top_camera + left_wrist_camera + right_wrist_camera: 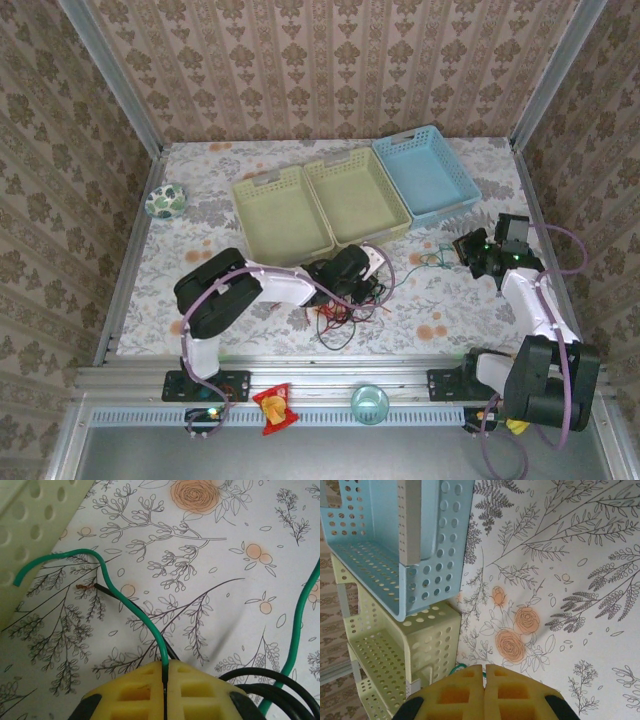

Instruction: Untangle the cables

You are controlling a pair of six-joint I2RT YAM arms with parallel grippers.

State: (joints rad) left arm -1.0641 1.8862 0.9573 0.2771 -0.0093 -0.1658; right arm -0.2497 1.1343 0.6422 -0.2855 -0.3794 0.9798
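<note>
In the left wrist view my left gripper [165,664] is shut on the green cable [127,597], which arcs up from the yellow pads to a free end near the basket wall. A black cable [102,588] with a bare copper tip runs just behind it. More black loops [260,680] lie at the lower right. From above, the red cable [333,318] and black cable [342,338] form a tangle under the left gripper [362,272]. A green stretch [430,260] leads toward my right gripper [468,250]. Its pads [470,685] are shut, with a bit of green cable [454,668] at the tips.
Two pale yellow baskets [280,215] [392,222] and a blue basket [425,175] stand in a row at the back. A patterned bowl [165,201] sits at the far left. A red snack bag [272,408] and a glass cup [370,404] rest on the front rail.
</note>
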